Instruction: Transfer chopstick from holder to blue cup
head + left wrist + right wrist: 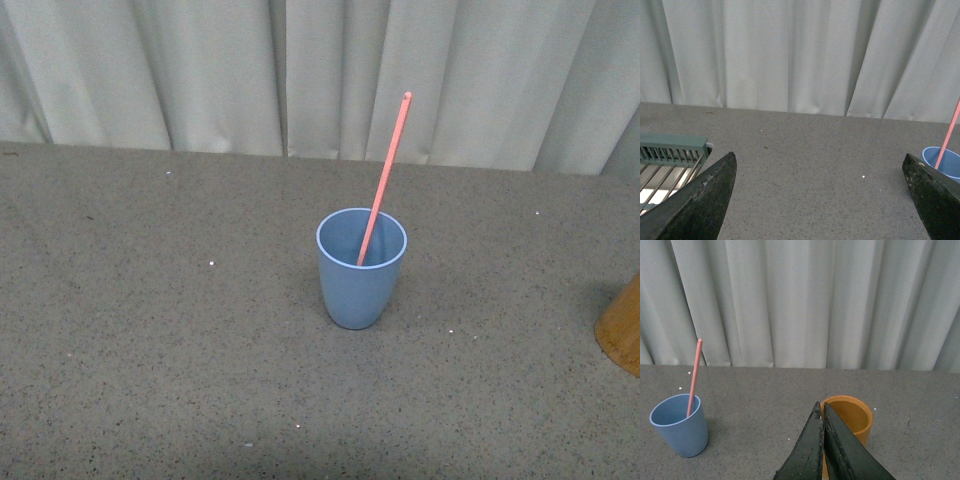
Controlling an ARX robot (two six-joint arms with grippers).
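The blue cup [361, 268] stands upright near the middle of the grey speckled counter [150, 330], well clear of its far edge where the pale curtain [300, 70] hangs. 1 chopstick [384, 178] stands in the cup, its lower end inside and its upper end leaning over the rim toward the far right. The holder [622, 328] sits at the right edge of the front view, well apart from the cup, only partly in frame; the right wrist view shows its mouth open with nothing visible inside.

The left gripper [820, 200] has its 2 fingers [700, 200] spread wide with nothing between them, above bare counter, with a grey-green slatted rack [670, 150] to one side. The right gripper [823, 430] has its fingers pressed together, holding nothing, hanging in front of the holder [850, 415].
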